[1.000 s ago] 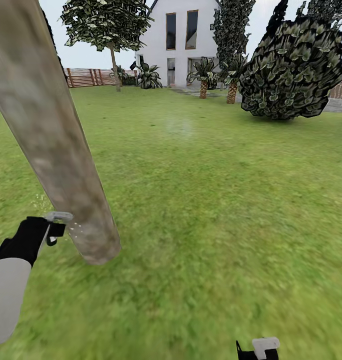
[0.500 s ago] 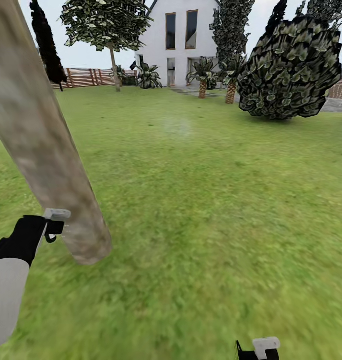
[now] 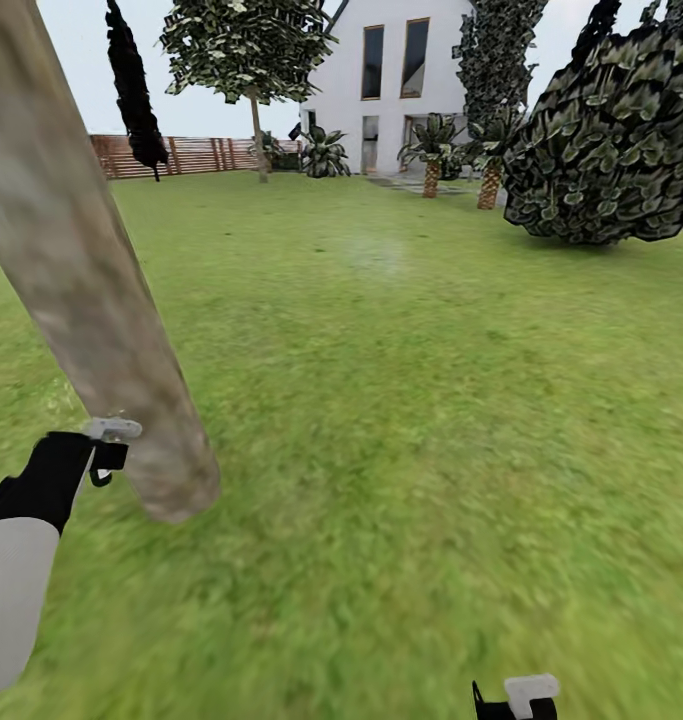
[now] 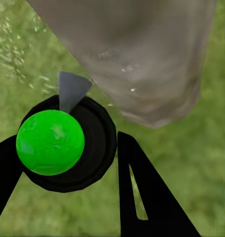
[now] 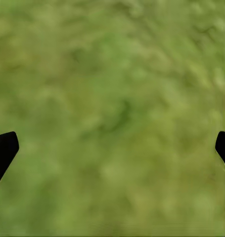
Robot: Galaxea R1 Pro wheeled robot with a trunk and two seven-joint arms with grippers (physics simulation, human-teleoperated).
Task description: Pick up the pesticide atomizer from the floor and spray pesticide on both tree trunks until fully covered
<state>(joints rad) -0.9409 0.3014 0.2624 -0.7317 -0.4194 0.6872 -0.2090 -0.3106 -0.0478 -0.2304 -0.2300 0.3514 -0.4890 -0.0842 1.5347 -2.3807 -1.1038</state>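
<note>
The pesticide atomizer (image 4: 55,140) showed in the left wrist view as a round black body topped by a glossy bright green ball, with a small grey wedge-shaped nozzle (image 4: 70,90) pointing at the foot of the tree trunk (image 4: 142,54). The left gripper (image 4: 67,163) was clamped on it, one black finger (image 4: 142,192) against each side of the black body. In the head view the left gripper's pale grey top (image 3: 111,429) sat at about eight o'clock, just beside the base of the trunk (image 3: 91,290), held out on the black-and-white left arm (image 3: 26,540).

That trunk was a thick, pale beige-grey column with mottled bark, leaning across the frame from eleven o'clock down to its foot on the lawn (image 3: 401,420). A few pale specks lay on the bark near the nozzle.

The right gripper (image 5: 112,148) hung over bare grass with its two black fingertips (image 5: 3,148) set wide apart and holding nothing; its pale top (image 3: 529,690) peeked in at five o'clock.

Farther off, at twelve o'clock, stood a white house (image 3: 391,90), with a leafy tree (image 3: 246,50) beside it at eleven. A large dark bush (image 3: 616,140) stood at two o'clock, and a brown slatted fence (image 3: 191,155) ran along the far edge. Open grass lay between the robot and these.
</note>
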